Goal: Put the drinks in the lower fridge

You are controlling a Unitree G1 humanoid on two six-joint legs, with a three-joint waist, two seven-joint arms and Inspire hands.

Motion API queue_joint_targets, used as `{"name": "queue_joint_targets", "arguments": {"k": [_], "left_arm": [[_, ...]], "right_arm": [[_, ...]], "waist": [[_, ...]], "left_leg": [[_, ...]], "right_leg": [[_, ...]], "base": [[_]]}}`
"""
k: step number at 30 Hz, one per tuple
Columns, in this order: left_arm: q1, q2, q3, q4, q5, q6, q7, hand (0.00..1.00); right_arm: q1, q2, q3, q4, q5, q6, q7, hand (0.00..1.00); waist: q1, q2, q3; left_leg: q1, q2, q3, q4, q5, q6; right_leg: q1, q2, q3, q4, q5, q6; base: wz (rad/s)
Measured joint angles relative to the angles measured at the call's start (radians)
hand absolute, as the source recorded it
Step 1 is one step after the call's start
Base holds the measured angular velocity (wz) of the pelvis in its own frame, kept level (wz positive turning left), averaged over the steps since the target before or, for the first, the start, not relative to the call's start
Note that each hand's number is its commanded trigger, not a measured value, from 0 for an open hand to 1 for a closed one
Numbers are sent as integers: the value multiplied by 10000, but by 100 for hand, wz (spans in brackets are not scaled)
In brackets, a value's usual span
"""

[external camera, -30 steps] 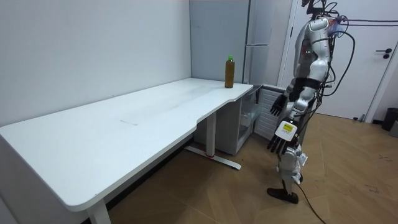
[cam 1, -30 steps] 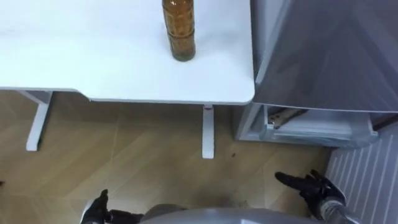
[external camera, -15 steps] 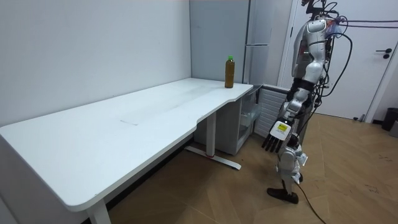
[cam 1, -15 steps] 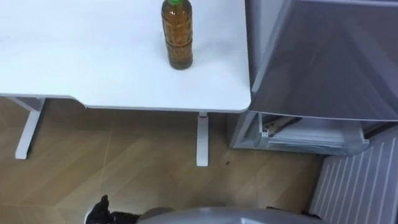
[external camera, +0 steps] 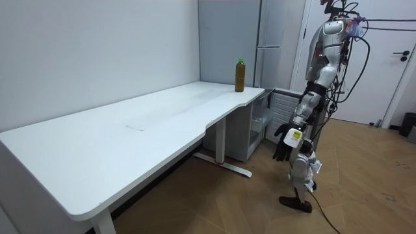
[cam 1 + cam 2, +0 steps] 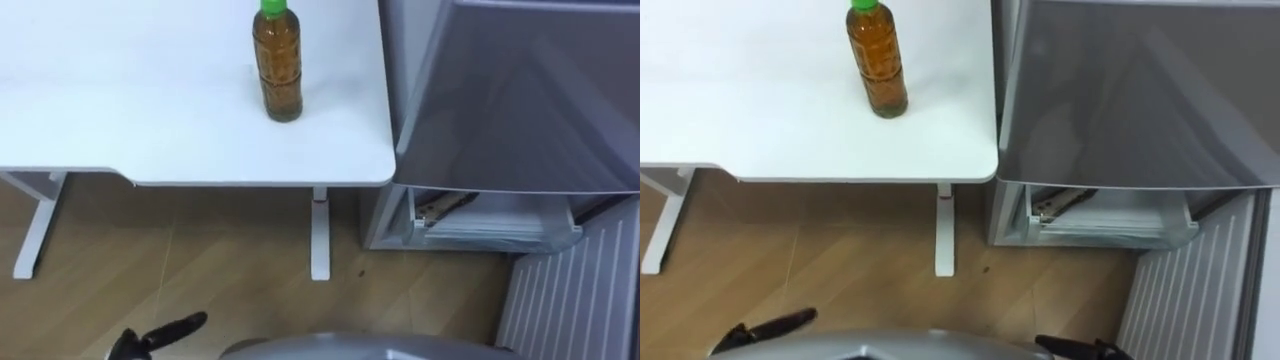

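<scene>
Wood-floored room: a white desk (image 6: 150,130) carries an amber tea bottle with a green cap (image 6: 277,65), upright near the corner beside a tall grey fridge (image 6: 520,90), probably staged for its open lower compartment (image 6: 480,215). The left hand (image 6: 150,338) hangs low and empty, fingers straight. The right hand (image 6: 1085,348) is too cropped to tell. The room view adds the robot standing back from the desk.

A white desk (image 6: 150,120) with a rounded right corner stood on a wooden floor (image 6: 200,270) of pale planks. A white leg (image 6: 319,235) stood under its right end and a second leg (image 6: 30,225) at the far left. In the room view a plain grey wall (image 5: 97,58) ran behind the desk. At that view's right was a white door (image 5: 390,78), with a dark bin (image 5: 409,123) near it.
</scene>
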Motion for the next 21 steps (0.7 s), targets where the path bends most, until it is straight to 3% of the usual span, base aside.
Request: {"name": "queue_joint_targets", "arguments": {"k": [4, 10, 15, 19, 21], "left_arm": [[-15, -33, 586, -979, -558, -39, 1103, 0], [-160, 26, 804, -2963, -258, -680, 2828, 0], [-340, 26, 770, -4560, 863, -1208, 4205, 0], [-373, -56, 645, -5691, 1989, -1341, 4726, 0], [-404, -74, 648, -6796, 2706, -1426, 5028, 0]], "right_arm": [[-9, -6, -260, -223, -600, 18, -56, 0], [272, -9, -385, -726, -1541, -77, -196, 0], [355, -8, -467, -845, -1971, -217, -183, 0], [360, 10, -469, -986, -2096, -330, -159, 0], [363, 75, -471, -1161, -2189, -350, -177, 0]], "waist": [[42, 23, -1], [147, 55, -17], [206, 25, -47], [219, 45, -55], [219, 17, -67]], "left_leg": [[7, 50, 45, -13, -20, -27], [4, 80, 66, -22, -26, -36], [18, 78, 54, -52, -24, -38], [64, 81, 75, -68, -25, -38], [60, 83, 23, -67, -24, -38]], "right_leg": [[-32, 41, 29, 18, 19, -30], [-46, 77, 82, 23, 38, -57], [-52, 83, 85, 18, 49, -59], [-44, 96, 149, 9, 60, -63], [-41, 102, 146, 9, 62, -65]], "base": [[-4], [-2], [0], [-3], [0]]}}
